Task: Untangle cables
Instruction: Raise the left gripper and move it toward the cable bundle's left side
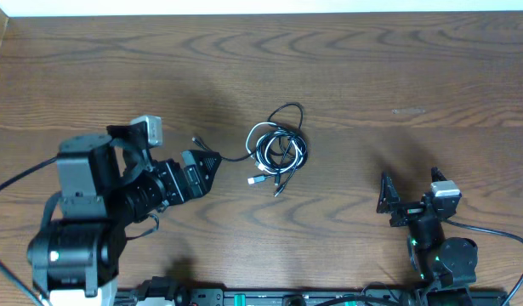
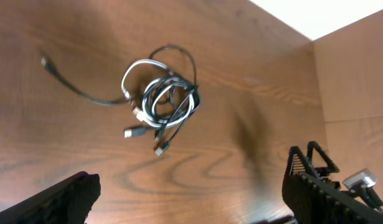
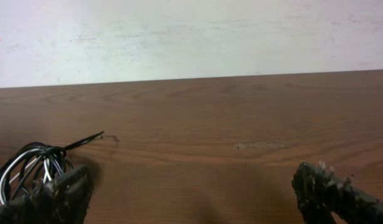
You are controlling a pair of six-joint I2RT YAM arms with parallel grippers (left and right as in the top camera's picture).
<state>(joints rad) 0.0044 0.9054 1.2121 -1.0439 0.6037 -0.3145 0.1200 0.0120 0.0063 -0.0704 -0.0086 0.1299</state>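
The cables (image 1: 278, 146) lie in one tangled bundle on the wooden table, black loops wound with a white one, their small plugs pointing toward the near edge. One black end trails off to the left (image 1: 212, 153). My left gripper (image 1: 170, 155) hovers left of the bundle, open and empty. In the left wrist view the cables (image 2: 161, 99) lie ahead of the gripper (image 2: 191, 199), apart from its fingers (image 2: 60, 200). My right gripper (image 1: 412, 192) stands open to the lower right, well clear. In the right wrist view the cables (image 3: 29, 167) show at far left beyond the open, empty gripper (image 3: 197, 193).
The table's far edge (image 1: 261, 14) meets a pale wall (image 3: 191, 37). A light scuff (image 1: 410, 110) marks the wood right of the bundle. Thick black arm wires (image 1: 499, 234) run off the near corners by both bases.
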